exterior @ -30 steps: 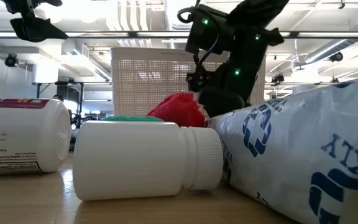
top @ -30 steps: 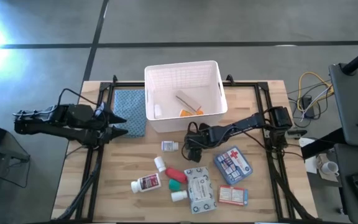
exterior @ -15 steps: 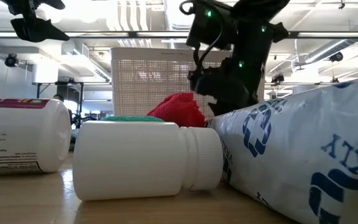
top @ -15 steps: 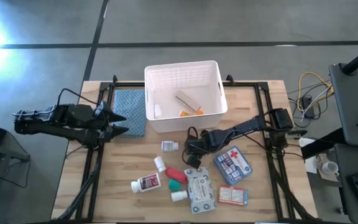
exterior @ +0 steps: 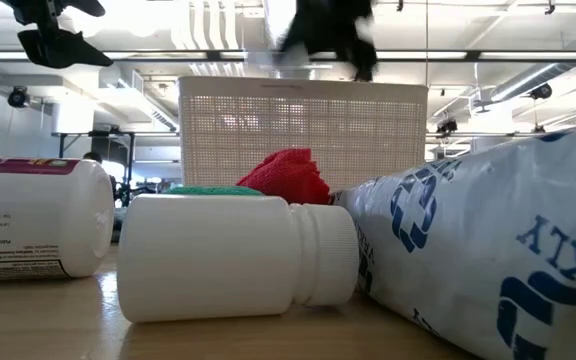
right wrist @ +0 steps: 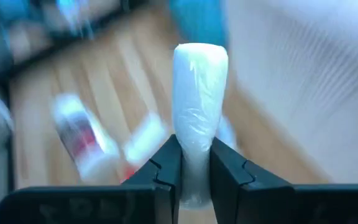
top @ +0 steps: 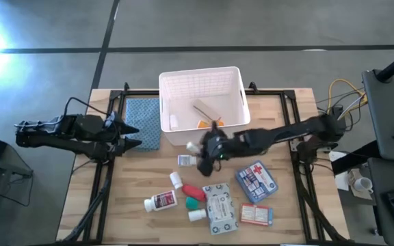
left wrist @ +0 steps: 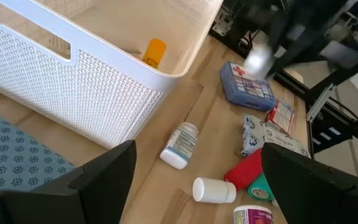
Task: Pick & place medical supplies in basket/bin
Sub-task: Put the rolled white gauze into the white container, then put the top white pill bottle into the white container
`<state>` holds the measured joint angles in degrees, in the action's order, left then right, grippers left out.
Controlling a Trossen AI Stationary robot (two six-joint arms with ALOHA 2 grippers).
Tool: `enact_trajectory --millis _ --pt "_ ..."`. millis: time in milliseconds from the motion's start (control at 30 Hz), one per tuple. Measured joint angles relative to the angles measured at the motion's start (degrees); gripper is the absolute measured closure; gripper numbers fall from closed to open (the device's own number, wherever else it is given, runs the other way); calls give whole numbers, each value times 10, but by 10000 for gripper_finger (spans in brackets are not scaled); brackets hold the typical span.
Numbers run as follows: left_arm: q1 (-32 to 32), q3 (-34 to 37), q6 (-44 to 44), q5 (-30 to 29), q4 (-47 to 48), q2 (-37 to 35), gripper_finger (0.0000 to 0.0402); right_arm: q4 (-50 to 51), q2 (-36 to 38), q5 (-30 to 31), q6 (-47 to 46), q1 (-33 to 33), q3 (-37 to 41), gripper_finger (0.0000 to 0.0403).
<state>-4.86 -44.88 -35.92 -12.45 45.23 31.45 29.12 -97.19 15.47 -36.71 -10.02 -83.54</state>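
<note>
My right gripper (top: pixel 207 149) hangs over the table just in front of the white lattice bin (top: pixel 176 133), shut on a white plastic-wrapped roll (right wrist: pixel 200 87). In the low view it is a dark blur (exterior: pixel 323 30) above the bin wall (exterior: pixel 303 130). My left gripper (top: pixel 132 134) waits open over the blue patterned cloth (top: pixel 144 121). On the table lie a small white bottle (top: pixel 186 160), more white bottles (top: pixel 161 201), a red tube (top: pixel 193 189), a green roll (top: pixel 194 202), a grey-white packet (top: pixel 221 208), a blue red-cross pouch (top: pixel 256 180) and a white-red box (top: pixel 256 214). My right gripper pinches the white wrapped roll between its two fingers (right wrist: pixel 163 171) at one end (right wrist: pixel 196 142). The rest of the roll sticks out ahead of the fingertips. The roll is lifted clear of the table, and its free end (top: pixel 191 146) points toward the table's left.
The bin holds a grey packet (top: pixel 207 109), an orange item (top: pixel 204 123) and a small white item (top: pixel 174 123). Black frame rails (top: pixel 289 116) run along the table's sides. Bare wood lies between the bin and the cluster of supplies.
My right gripper dipped toward the table beside the grey-white packet, then rose and swung toward the bin and the table's left, reaching farther out. It now carries the white wrapped roll clear of the table. In the low view it has climbed from in front of the bin to above its rim.
</note>
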Motion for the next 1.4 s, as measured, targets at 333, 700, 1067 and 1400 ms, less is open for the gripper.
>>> enact_trajectory --millis 333,700,1067,1400 --pt "0 1 -26 4 0 1 79 24 34 102 45 145 -85 289" --pt "0 23 -88 6 -7 39 79 54 21 89 38 186 -87 106" --pt "-1 28 -80 28 -61 128 79 92 21 100 99 100 -109 65" --pt "-46 36 71 80 -212 277 79 442 21 147 -143 -28 -168 65"
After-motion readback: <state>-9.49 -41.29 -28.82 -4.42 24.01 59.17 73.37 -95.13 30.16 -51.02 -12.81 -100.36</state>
